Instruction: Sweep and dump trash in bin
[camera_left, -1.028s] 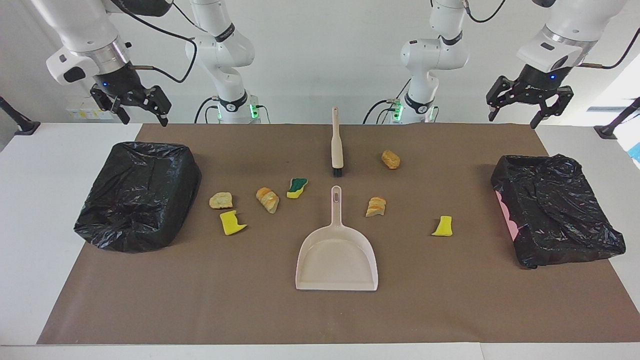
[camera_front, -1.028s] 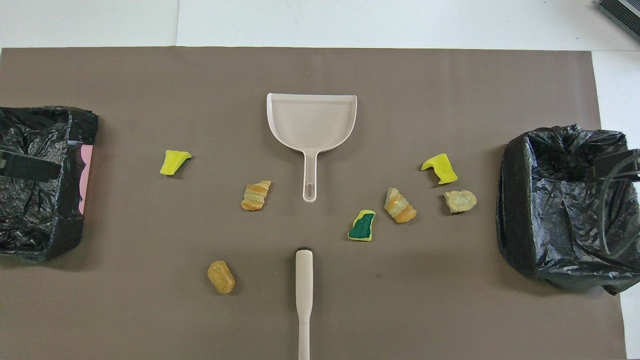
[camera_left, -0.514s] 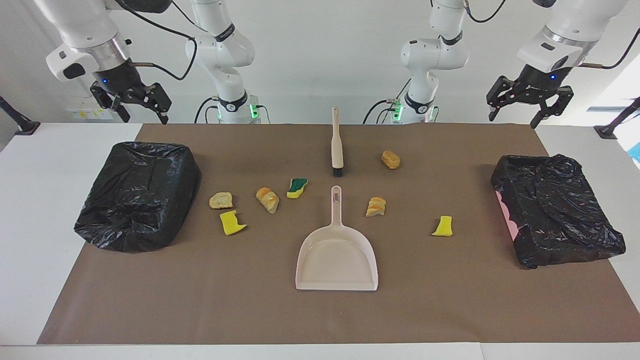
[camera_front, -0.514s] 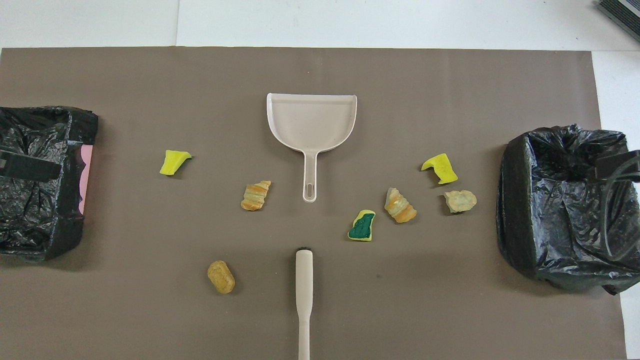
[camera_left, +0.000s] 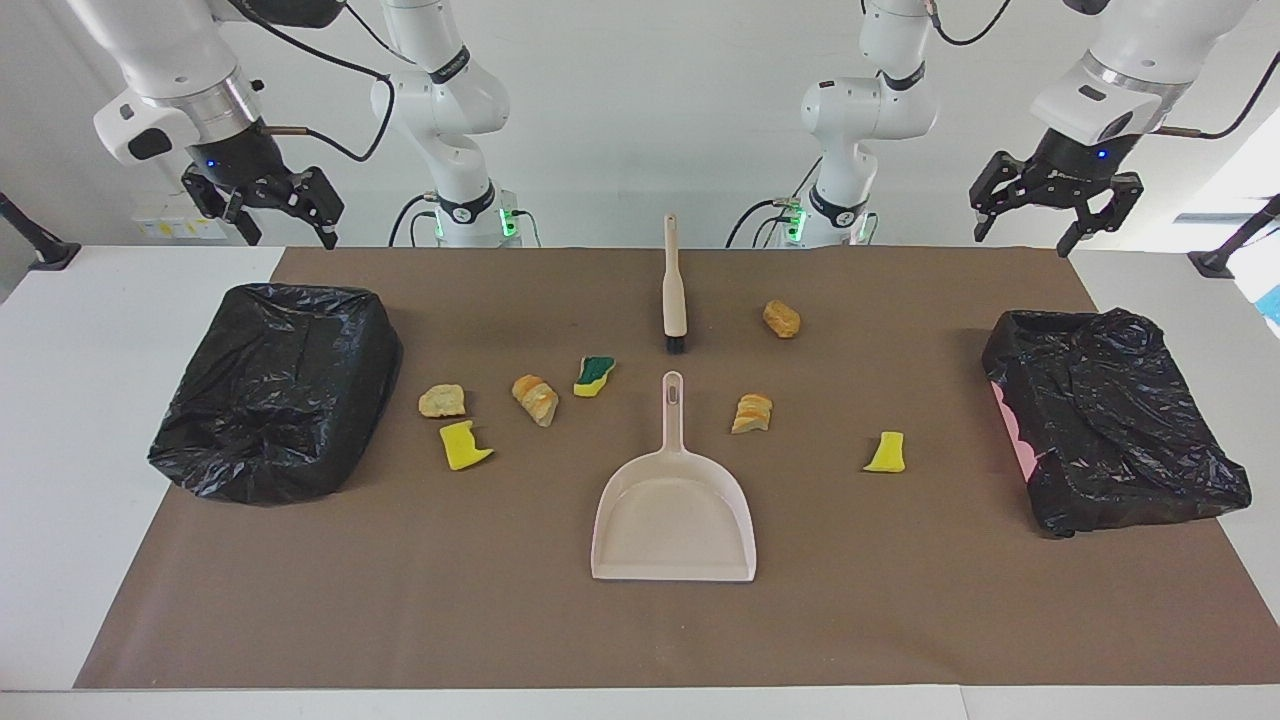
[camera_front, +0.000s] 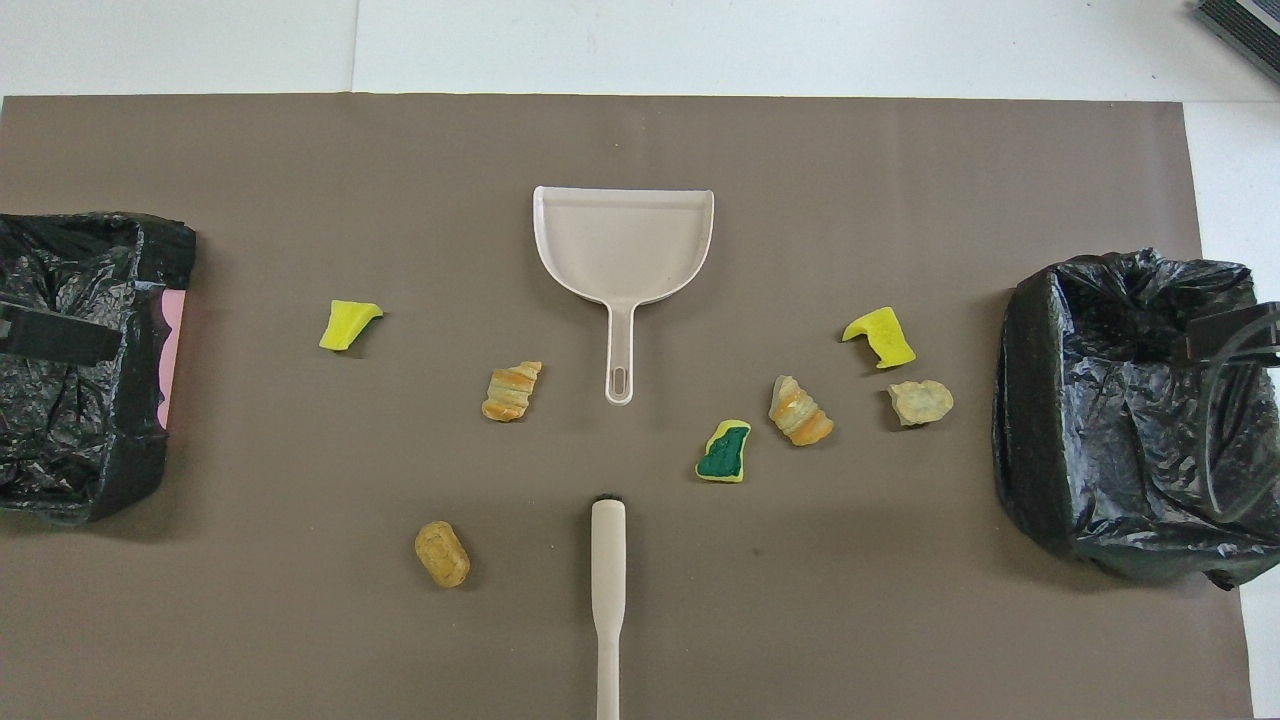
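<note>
Seven sponge and bread-like trash scraps (camera_left: 536, 399) ring the beige plastic dustpan (camera_left: 673, 520) — untouched. Left gripper (camera_left: 1047, 208), right gripper (camera_left: 267, 212) — both raised, fingers apart.

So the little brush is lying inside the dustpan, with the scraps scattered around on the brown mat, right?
Not quite. The brush lies on the brown mat apart from the dustpan, nearer to the robots, its bristles pointing at the pan's handle. The pan is empty. The facing view shows it. The scraps are indeed scattered on the mat.
</note>
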